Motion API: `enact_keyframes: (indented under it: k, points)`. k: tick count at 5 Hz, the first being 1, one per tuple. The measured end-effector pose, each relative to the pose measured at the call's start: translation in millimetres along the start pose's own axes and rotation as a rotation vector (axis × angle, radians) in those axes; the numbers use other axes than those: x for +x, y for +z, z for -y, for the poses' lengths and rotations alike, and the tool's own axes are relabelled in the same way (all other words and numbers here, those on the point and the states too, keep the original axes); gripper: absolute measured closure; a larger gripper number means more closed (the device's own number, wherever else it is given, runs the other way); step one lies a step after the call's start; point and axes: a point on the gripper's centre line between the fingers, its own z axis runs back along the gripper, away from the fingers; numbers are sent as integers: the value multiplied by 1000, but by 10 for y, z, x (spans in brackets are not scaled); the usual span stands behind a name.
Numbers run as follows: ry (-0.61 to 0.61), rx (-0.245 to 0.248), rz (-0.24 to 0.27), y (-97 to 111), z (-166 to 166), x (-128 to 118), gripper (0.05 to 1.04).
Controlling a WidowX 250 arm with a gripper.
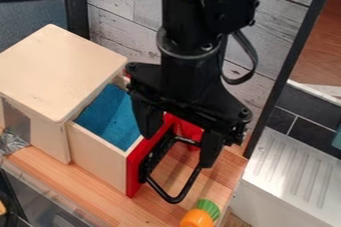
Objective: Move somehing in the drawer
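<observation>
Countertop [63,178] beneath open red-fronted drawer [100,156], pale plank wall [120,27] behind.

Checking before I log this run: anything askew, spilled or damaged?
Crumpled, silvery foil-like scrap beside the pale wooden cabinet looks like stray litter. No spill or damage visible; the red-fronted wooden drawer standing open fits the task.

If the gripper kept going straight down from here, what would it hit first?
Probably the red drawer front or its black handle: the open gripper points down over them. Depth is unclear from this angle, so I can't say which comes first.
</observation>
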Motion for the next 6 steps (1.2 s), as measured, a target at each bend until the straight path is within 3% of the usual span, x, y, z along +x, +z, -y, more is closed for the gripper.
enact_keyframes:
  k: [1,2,4,5,6]
  points:
    - [-10,10,-14,-46,-13,-16,83]
    - [-186,67,5,-239,-119,75,83]
    - [-710,115,-63,-906,-109,464,83]
    - [-961,39,-80,-1224,-44,620,83]
    - [-1191,-12,-39,-1352,63,705,83]
